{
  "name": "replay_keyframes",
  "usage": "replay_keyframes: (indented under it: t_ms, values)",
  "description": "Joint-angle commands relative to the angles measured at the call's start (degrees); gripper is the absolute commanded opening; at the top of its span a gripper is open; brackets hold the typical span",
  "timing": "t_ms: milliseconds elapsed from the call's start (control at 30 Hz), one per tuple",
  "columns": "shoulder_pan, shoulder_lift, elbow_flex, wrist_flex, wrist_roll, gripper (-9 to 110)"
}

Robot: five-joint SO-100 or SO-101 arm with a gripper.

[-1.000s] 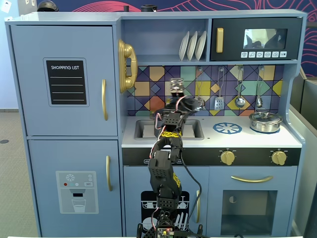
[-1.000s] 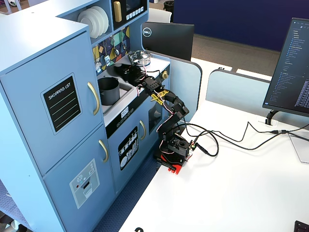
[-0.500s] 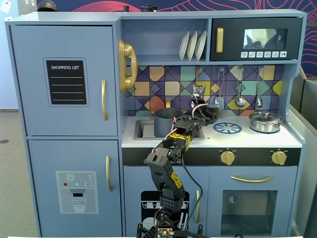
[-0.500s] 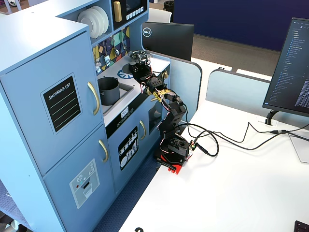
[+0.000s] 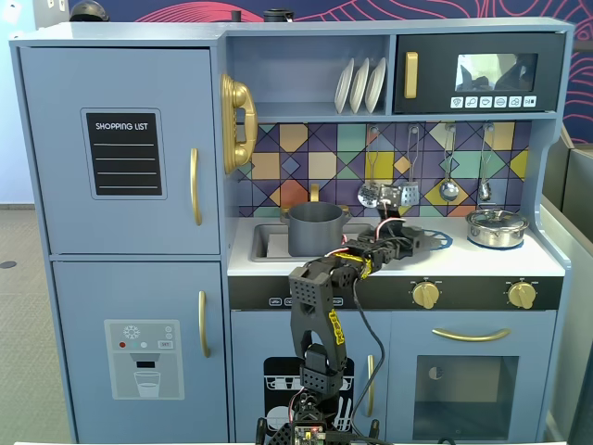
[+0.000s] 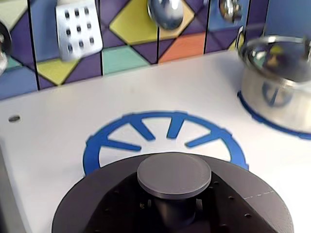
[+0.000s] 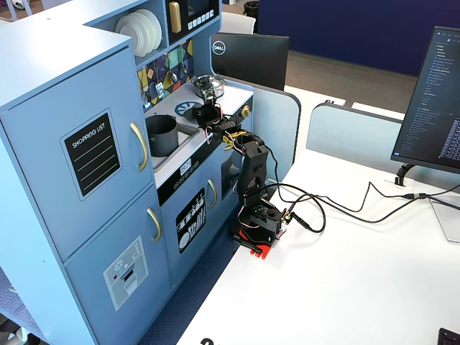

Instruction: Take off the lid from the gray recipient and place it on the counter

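Observation:
The dark-gray lid [image 6: 92,204] fills the bottom of the wrist view, its round knob [image 6: 174,174] facing the camera. My gripper [image 6: 174,216] is shut on the stem under the knob; its fingers are mostly hidden by the lid. The lid hangs just over the printed blue burner disc [image 6: 160,131] on the white counter [image 6: 53,145]. In a fixed view my gripper [image 5: 405,239] sits over the counter [image 5: 482,260], right of the gray pot [image 5: 315,229]. The pot stands open and lidless in the sink recess, and it also shows in the side fixed view [image 7: 162,134].
A shiny steel pot [image 6: 279,77] stands on the right burner, close to the lid's right side; it also shows from the front [image 5: 497,226]. Utensils [image 5: 448,188] hang on the tiled back wall. A small hole [image 6: 14,118] marks the counter at left.

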Motion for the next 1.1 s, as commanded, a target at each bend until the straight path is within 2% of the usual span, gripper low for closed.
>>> replay_keyframes:
  t_ms: [0,333,433,533,900,1067]
  values:
    - [0.79,-0.70,-0.79,-3.34,-1.05,0]
    - [1.49,-0.70,2.11,-5.01,-1.14,1]
    - [2.20,0.79,2.99,-5.01,-0.26,18]
    - [2.55,1.85,2.90,-4.48,-0.35,26]
    - [1.49,7.82,1.93,-4.22,0.35,25]
    - [0.53,16.52,-2.11,5.27,1.23,22]
